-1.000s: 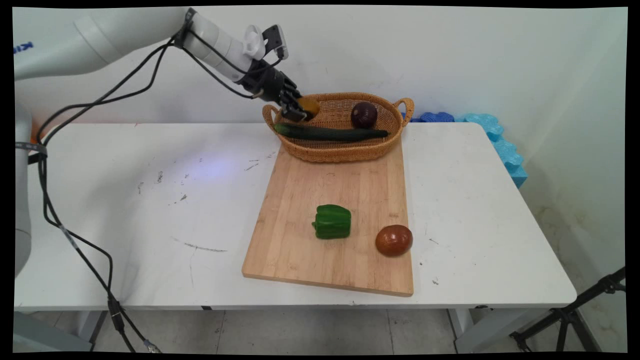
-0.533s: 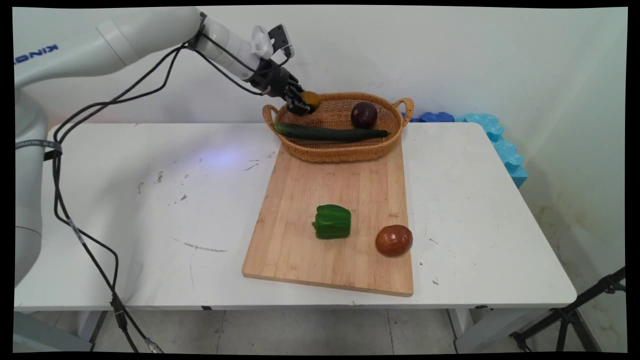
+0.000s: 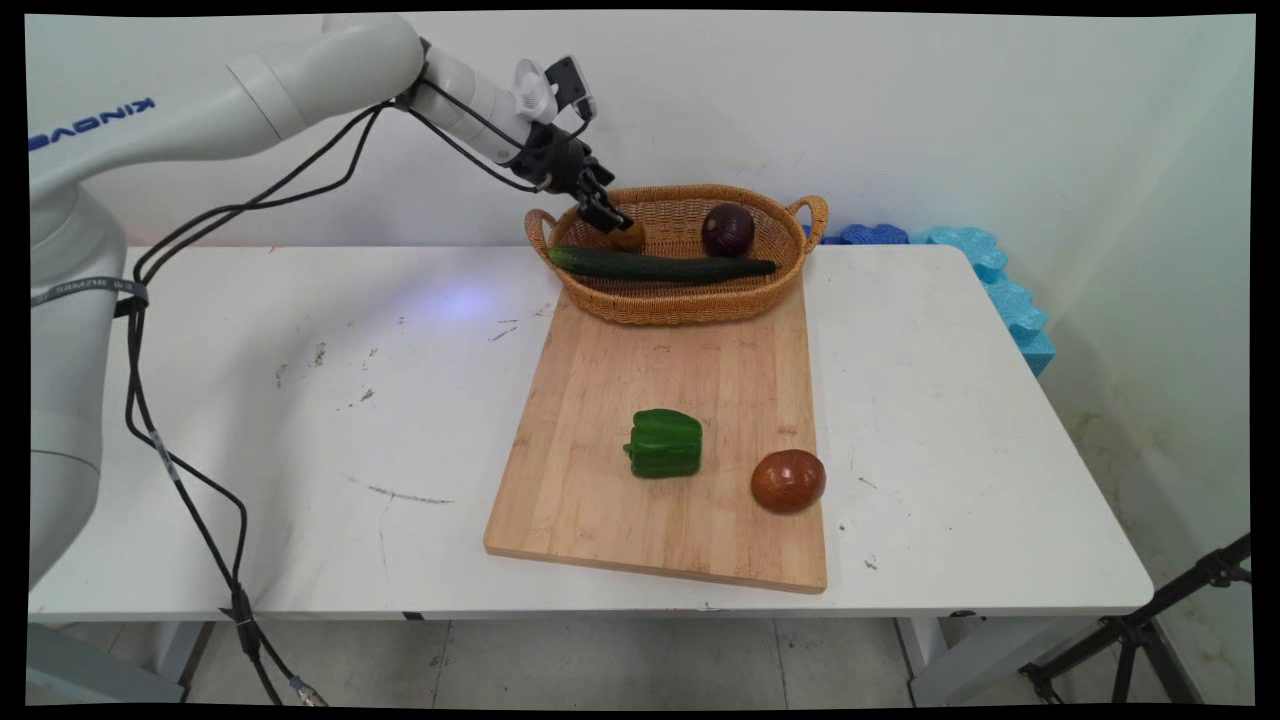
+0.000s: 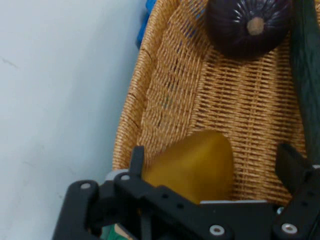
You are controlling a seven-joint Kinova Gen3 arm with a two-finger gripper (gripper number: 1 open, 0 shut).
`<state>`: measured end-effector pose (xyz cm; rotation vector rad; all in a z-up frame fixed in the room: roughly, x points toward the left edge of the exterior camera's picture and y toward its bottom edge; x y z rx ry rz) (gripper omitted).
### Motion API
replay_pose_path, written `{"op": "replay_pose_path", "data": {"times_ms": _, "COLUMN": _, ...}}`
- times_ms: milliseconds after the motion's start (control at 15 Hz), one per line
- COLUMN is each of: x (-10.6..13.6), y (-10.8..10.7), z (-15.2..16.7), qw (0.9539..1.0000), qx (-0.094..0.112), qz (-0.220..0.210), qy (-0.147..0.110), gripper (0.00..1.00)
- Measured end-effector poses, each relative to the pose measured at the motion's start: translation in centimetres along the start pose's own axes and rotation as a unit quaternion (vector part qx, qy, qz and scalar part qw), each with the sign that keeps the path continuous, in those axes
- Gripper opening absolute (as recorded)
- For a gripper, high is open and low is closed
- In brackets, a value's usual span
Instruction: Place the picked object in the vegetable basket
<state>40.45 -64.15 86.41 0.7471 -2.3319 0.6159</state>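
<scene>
At the table's (image 3: 300,420) far edge, main view: my arm reaches in from ten o'clock and the gripper (image 3: 612,218) hangs over the nine o'clock end of the wicker basket (image 3: 690,305). A yellow-orange fruit (image 3: 628,237) lies inside the basket just beneath the fingertips. A cucumber (image 3: 660,266) lies lengthwise along the basket's six o'clock side and a purple onion (image 3: 728,229) sits toward two o'clock. The basket stands on the far end of a wooden cutting board (image 3: 680,370). A green pepper (image 3: 664,443) and a reddish-brown tomato (image 3: 788,481) are lower on the board, well apart from the gripper.

Hand view: the gripper (image 4: 212,152) is spread wide, gripping nothing. The yellow-orange fruit (image 4: 195,165) rests on the basket's weave (image 4: 165,90) between the fingers (image 4: 137,155). I cannot tell whether the left one touches it. The onion (image 4: 247,22) sits at twelve o'clock and the cucumber (image 4: 307,75) runs down the three o'clock edge.
</scene>
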Motion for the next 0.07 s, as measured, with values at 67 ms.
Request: {"op": "replay_pose_path", "data": {"times_ms": 67, "x": -0.06, "y": -0.07, "z": 0.16, "qw": 1.0, "qx": 0.001, "qz": 0.0, "qy": 0.0, "gripper": 1.0}}
